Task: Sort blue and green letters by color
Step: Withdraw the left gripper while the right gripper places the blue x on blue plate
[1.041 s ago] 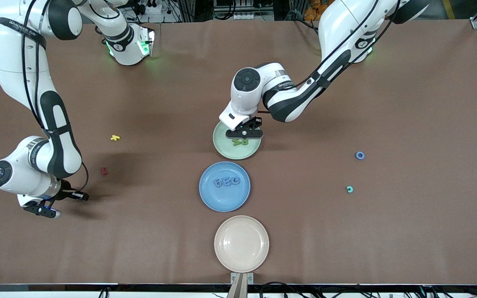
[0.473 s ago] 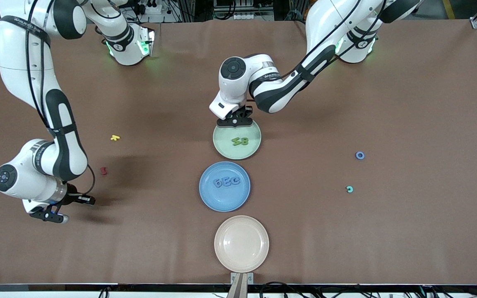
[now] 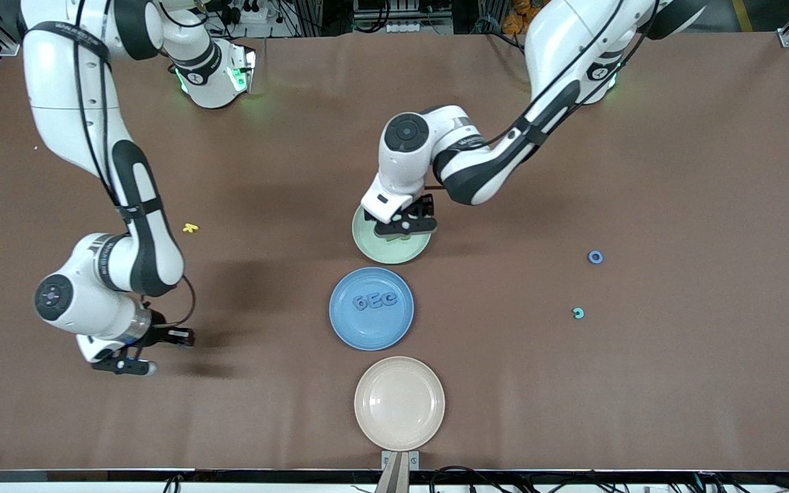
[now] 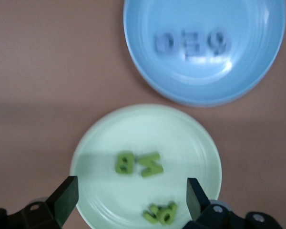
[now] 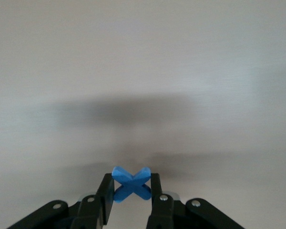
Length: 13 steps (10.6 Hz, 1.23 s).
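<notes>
Since the earlier frame, the left gripper [image 3: 405, 226] has opened over the glossy pale-green round plate [image 4: 190, 138], jaws wide apart and empty. Four olive-green letters [image 4: 138, 163] lie in it; three blue letters [image 3: 374, 300] lie in the blue plate [image 3: 346, 329]. The right gripper [image 5: 131, 191], over bare brown surface [image 3: 641, 171], clamps one blue X-shaped piece [image 5: 131, 180].

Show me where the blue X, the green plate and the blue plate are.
blue X [image 5: 131, 183]: right wrist view, on the crossing of its strokes, between the right gripper's fingers.
green plate [image 4: 190, 148]: left wrist view, on bare inner surface.
blue plate [image 3: 353, 329]: front view, on bare rim area.
</notes>
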{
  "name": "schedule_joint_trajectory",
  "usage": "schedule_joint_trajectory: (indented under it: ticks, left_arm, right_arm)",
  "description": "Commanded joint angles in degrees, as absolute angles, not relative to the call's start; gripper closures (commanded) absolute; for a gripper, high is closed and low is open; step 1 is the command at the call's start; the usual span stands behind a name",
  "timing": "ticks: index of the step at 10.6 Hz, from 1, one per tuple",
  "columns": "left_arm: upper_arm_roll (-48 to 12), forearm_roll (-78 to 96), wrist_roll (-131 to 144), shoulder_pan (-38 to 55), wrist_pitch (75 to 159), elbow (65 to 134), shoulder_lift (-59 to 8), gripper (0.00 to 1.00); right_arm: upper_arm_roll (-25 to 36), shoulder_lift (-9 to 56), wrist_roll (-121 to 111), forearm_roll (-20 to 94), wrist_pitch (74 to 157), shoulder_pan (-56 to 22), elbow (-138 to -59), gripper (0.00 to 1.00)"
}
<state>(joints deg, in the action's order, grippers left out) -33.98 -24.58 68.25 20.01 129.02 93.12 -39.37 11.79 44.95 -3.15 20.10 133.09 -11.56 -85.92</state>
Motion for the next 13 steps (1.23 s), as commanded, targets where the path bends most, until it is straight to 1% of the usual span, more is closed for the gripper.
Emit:
schedule_joint_trajectory:
  ticks: [1,4,6,7,9,10,11,12,13]
  left_arm:
    - [-34.3,-23.3,52.3,9.8,126.0,92.7,-32.5,0.00]
    - [-34.9,-22.8,50.0,3.2,120.0,92.5,-27.9,0.00]
    - [-35.4,-22.8,46.2,-2.1,113.0,92.5,-22.1,0.00]
    - [-36.1,-20.1,38.9,-5.1,109.8,92.5,-19.1,0.00]
    - [-36.1,-15.0,33.3,-10.0,107.8,92.5,-15.5,0.00]
    - [-35.5,-14.9,32.1,-10.3,107.0,92.5,-13.5,0.00]
    - [-33.9,-15.0,29.5,-9.6,106.4,92.6,-10.9,0.00]
    - [-32.2,-14.9,28.2,-9.1,103.3,92.4,-9.8,0.00]
    - [-29.6,-14.7,25.7,-8.3,101.4,92.3,-7.6,0.00]
  right_arm:
    - [12.1,44.6,-2.3,31.7,132.9,-18.5,-85.1,1.00]
    - [12.0,44.9,-2.3,37.8,135.3,-24.6,-85.0,1.00]
    - [11.3,45.3,-2.3,41.6,139.4,-29.1,-84.7,1.00]
    - [11.3,45.3,-2.3,43.2,140.8,-31.4,-84.7,1.00]
    - [11.2,45.3,-0.6,44.8,141.0,-35.0,-84.7,1.00]
    - [11.2,45.3,2.0,44.8,141.6,-36.5,-84.5,0.93]
    - [10.6,45.7,4.0,44.8,143.2,-38.6,-84.3,0.90]
    - [9.2,45.8,5.3,44.7,145.6,-39.5,-84.3,0.86]
    - [8.6,45.7,5.4,44.7,146.3,-39.7,-84.3,0.70]
